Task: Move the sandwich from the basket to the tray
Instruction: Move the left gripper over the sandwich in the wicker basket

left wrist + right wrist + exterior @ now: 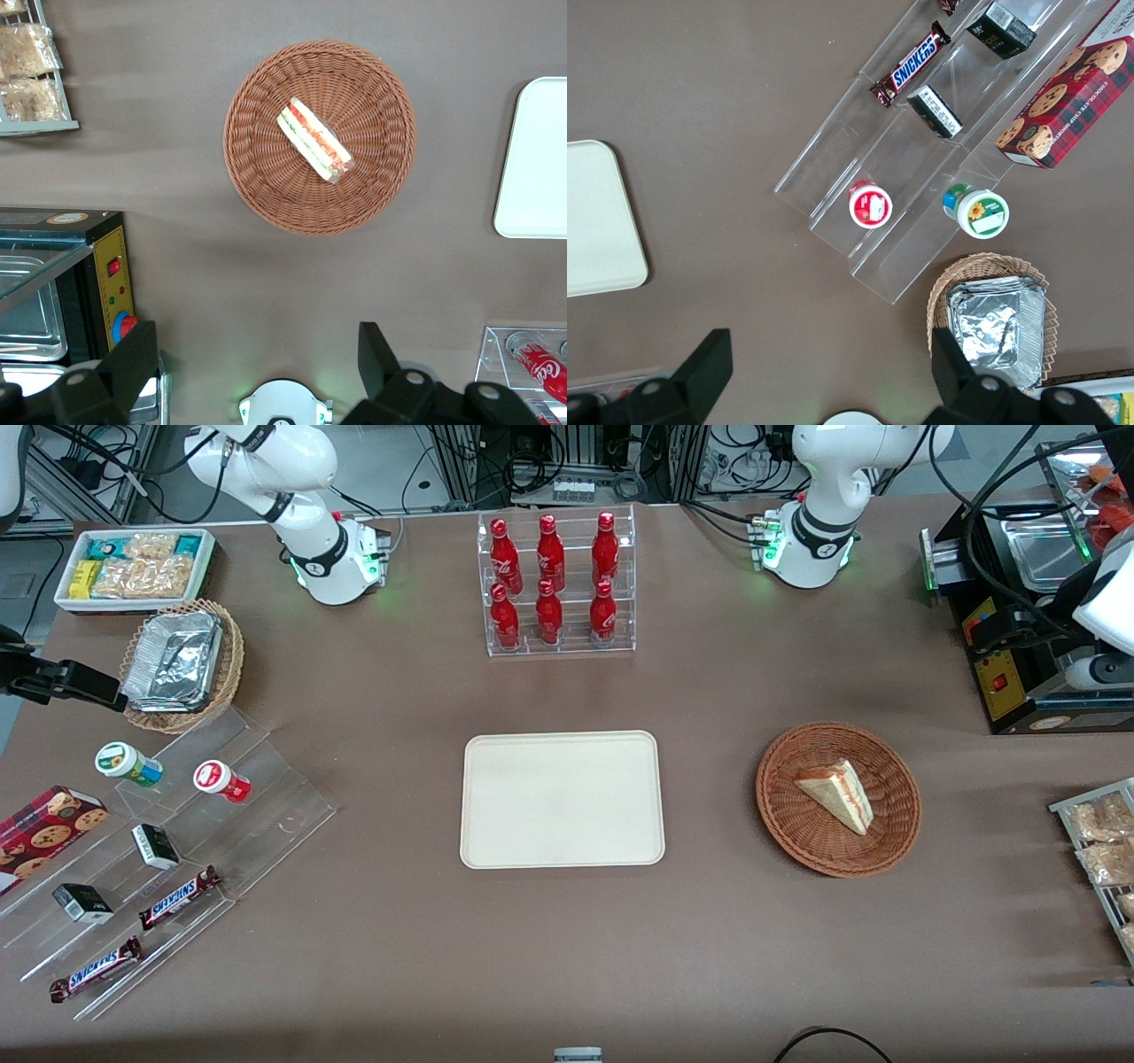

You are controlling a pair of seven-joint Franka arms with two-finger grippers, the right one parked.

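The gripper (257, 363) hung high above the counter (567, 957), jaws wide apart and holding nothing; the sandwich (314, 140) lay in the basket (257, 168), beside the bare tray (562, 798); best lowered squarely over the wedge, closing across its flat faces.

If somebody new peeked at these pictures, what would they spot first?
Probably the six shiny red bottles in their clear rack, farther from the front camera than the empty cream rectangular tray. Next, the small triangular sandwich lying in the round reddish-brown wicker basket beside the tray. The left arm's gripper hangs open high up by the oven.
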